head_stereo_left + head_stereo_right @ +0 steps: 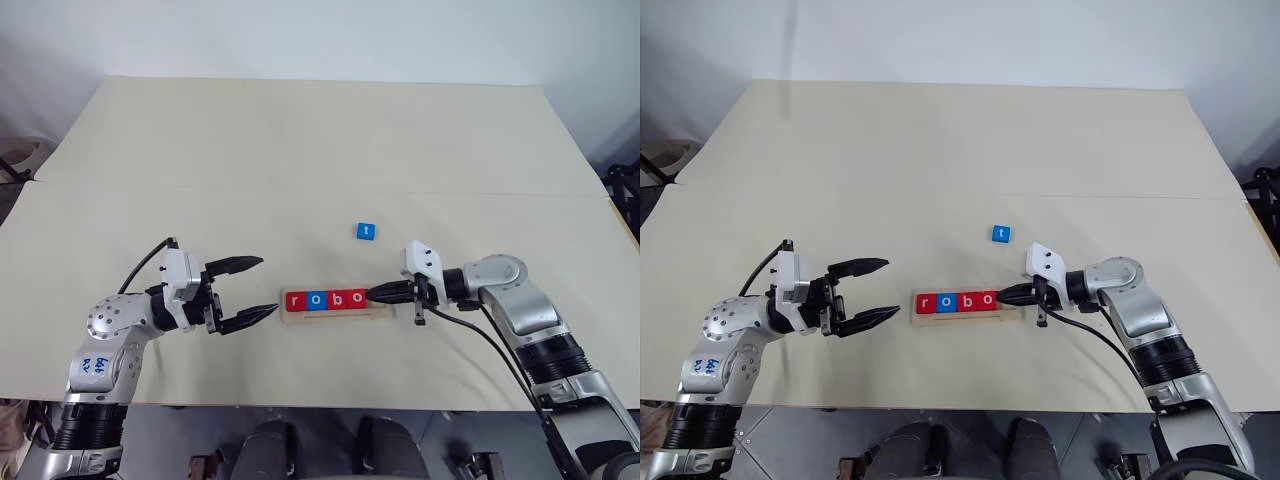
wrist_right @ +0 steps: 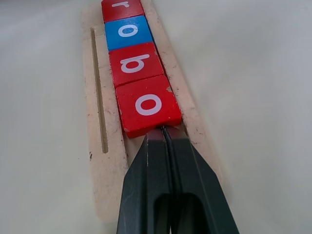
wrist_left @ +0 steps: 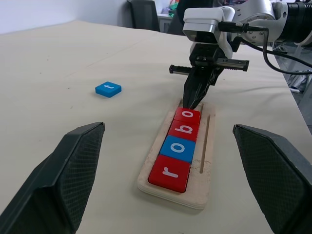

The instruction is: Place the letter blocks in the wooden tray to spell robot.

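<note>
The wooden tray (image 1: 340,317) lies near the table's front edge. In it sit letter blocks in a row: red r (image 1: 295,300), blue o (image 1: 316,300), red b (image 1: 337,299) and red o (image 1: 357,298). A blue t block (image 1: 366,231) lies loose on the table behind the tray's right end. My right gripper (image 1: 372,294) is shut, its tips pressed together against the outer end of the last red o (image 2: 147,105), over the tray's bare right end (image 2: 100,165). My left gripper (image 1: 268,286) stands open just left of the tray, holding nothing.
The beige table (image 1: 300,160) stretches wide behind the tray, with a seam running across it. Its front edge lies close below both arms. A cable hangs from the right wrist (image 1: 490,340).
</note>
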Action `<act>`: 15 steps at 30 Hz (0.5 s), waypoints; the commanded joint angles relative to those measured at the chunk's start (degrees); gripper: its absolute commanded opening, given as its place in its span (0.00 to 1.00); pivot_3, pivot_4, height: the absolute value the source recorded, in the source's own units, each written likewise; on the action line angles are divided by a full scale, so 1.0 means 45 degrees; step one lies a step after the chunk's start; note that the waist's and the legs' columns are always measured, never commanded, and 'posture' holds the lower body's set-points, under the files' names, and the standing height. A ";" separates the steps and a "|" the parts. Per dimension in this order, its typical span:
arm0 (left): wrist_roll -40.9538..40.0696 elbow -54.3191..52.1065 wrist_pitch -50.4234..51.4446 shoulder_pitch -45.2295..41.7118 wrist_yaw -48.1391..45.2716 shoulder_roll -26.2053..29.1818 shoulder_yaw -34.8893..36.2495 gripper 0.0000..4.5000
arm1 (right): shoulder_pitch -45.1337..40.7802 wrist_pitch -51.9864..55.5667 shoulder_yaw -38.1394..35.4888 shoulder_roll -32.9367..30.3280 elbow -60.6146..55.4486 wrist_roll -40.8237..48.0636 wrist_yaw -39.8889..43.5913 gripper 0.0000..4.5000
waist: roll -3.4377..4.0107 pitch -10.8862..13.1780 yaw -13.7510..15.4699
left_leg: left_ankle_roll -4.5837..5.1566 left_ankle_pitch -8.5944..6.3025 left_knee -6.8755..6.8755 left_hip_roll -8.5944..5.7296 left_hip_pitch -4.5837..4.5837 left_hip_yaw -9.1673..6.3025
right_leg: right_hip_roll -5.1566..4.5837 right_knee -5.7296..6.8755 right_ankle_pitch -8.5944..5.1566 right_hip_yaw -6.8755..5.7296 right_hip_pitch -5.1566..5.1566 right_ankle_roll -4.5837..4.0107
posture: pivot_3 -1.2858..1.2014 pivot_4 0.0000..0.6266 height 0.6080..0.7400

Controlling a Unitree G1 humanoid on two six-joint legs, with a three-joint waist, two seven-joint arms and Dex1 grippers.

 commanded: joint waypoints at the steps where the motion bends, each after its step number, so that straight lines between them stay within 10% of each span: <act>1: -0.0160 -0.0279 -0.0303 0.0102 -0.0048 -0.0012 0.0131 1.00 | 0.0062 -0.0046 -0.0537 -0.0388 -0.0596 0.0357 0.0146 0.01 | 0.0000 0.0000 0.0006 | 0.0000 0.0000 0.0000 0.0000 0.0000 0.0000 | 0.0000 -0.0001 0.0000 0.0000 0.0000 0.0000 | 0.52 0.24 1.00; 7: -0.0168 -0.0111 -0.0430 0.0152 -0.0219 0.0035 0.0122 1.00 | 0.1019 -0.0016 -0.2679 -0.0999 -0.1645 0.1294 -0.0968 0.04 | -0.0001 0.0000 0.0040 | 0.0000 0.0000 0.0000 -0.0001 -0.0002 -0.0003 | -0.0001 -0.0004 0.0000 -0.0001 0.0001 0.0001 | 0.52 0.24 1.00; 15: -0.0119 0.0531 -0.0547 -0.0202 -0.0617 0.0178 0.0136 1.00 | 0.4431 -0.1495 -0.6625 -0.1296 -0.2687 0.2191 -0.2657 0.59 | -0.0001 0.0000 0.0124 | 0.0001 0.0000 -0.0007 -0.0006 -0.0001 0.0002 | -0.0001 -0.0010 0.0000 0.0000 0.0004 0.0001 | 0.52 0.24 1.00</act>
